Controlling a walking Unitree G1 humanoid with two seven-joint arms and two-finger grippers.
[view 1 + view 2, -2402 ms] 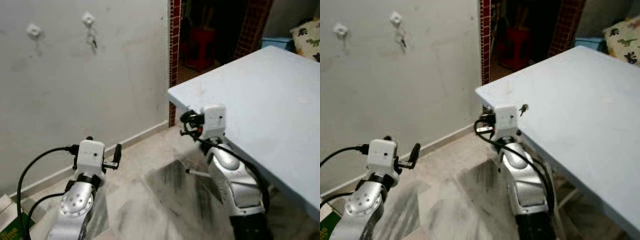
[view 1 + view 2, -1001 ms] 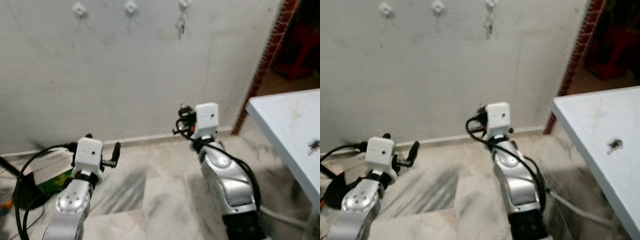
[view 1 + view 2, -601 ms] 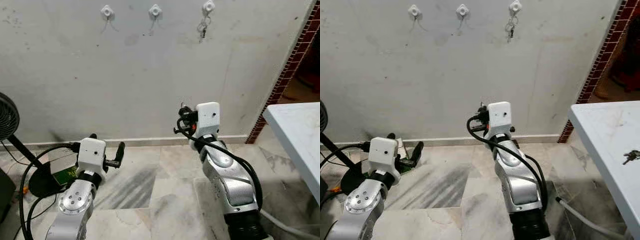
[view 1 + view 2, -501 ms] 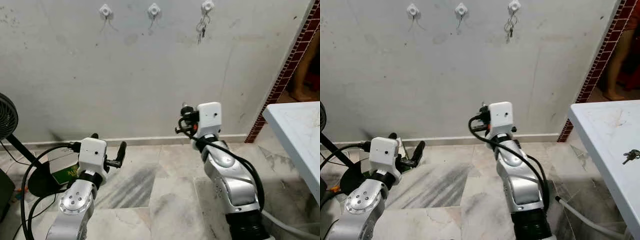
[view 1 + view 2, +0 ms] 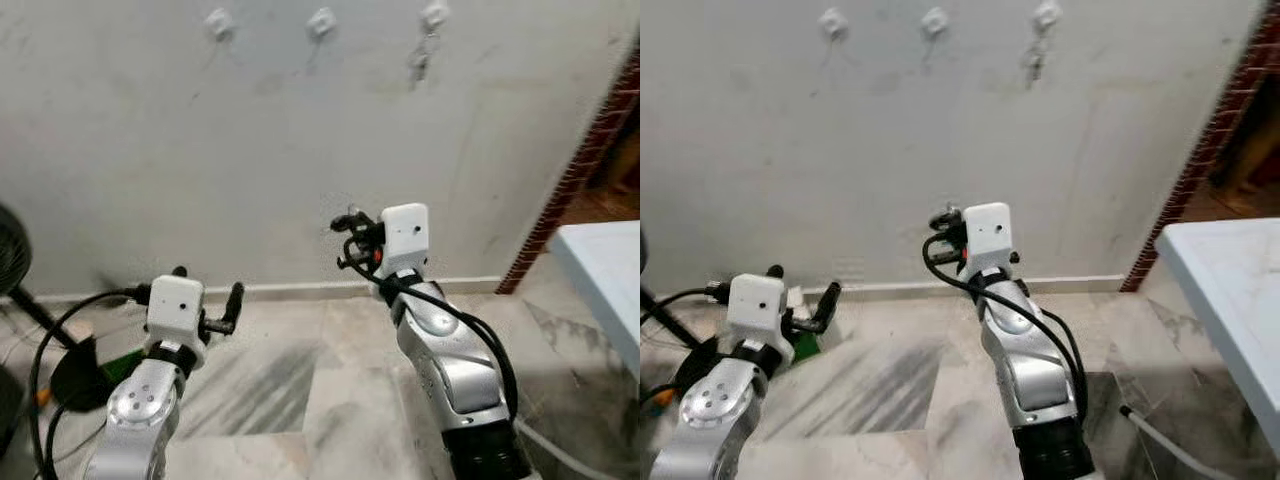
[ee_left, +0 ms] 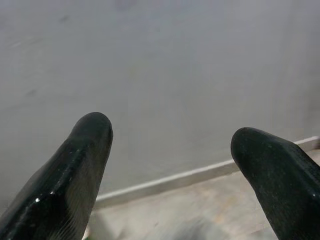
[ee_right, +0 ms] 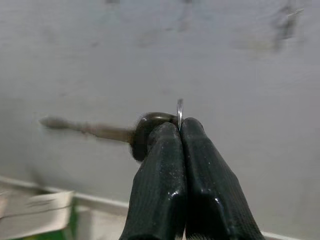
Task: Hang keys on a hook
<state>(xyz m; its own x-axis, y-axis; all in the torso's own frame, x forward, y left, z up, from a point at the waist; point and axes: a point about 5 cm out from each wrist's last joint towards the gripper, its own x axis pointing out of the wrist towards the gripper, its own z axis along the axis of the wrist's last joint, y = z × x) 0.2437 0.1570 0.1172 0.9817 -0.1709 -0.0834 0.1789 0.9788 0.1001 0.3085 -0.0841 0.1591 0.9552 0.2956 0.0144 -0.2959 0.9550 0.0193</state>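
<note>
Right gripper (image 7: 180, 131) higher, keys (image 7: 145, 131) pinched.

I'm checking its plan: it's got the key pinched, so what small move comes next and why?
Probably raise the right gripper toward a bare hook: it pinches the key low before the wall, hooks sit well above, and the rightmost hook already bears keys.

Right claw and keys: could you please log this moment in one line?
right claw: shut on key | left claw: open | hooks: overhead | rightmost hook: taken

Soft even daylight, head views slightly motion-blurred; right wrist background unfocused, no glare
</note>
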